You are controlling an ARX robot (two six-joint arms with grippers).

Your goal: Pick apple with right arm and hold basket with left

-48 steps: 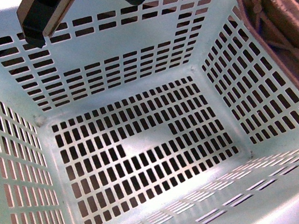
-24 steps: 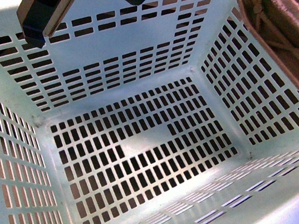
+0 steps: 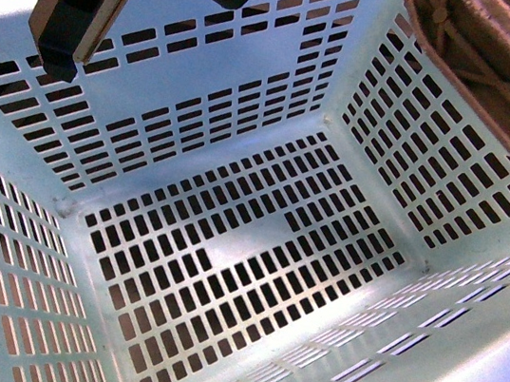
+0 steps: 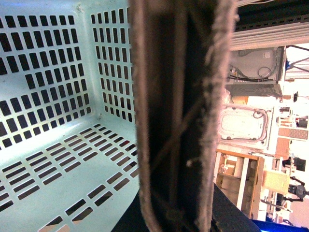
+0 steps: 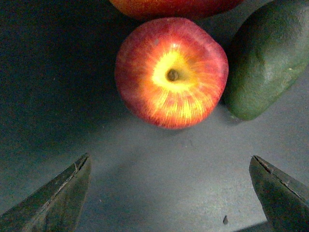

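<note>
**Two Grippers: Status by View**

Front view: the basket (image 3: 211,36) fills the frame, tilted. The left gripper (image 3: 65,33) sits at its far wall; whether it grips cannot be told.

Left wrist view: the basket's interior lies behind a blurred brown woven rim (image 4: 181,121).

Right wrist view: the right gripper (image 5: 170,162) is spread wide and holds nothing. The apple (image 5: 171,72) lies ahead on a grey surface (image 5: 159,188), just beside a dark green fruit (image 5: 268,58).

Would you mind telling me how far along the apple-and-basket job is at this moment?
Early. The basket is in view, empty, but whether the left gripper holds it cannot be told. The right gripper is open, lined up on the apple, not touching it. Next: close on the apple and lift.
</note>
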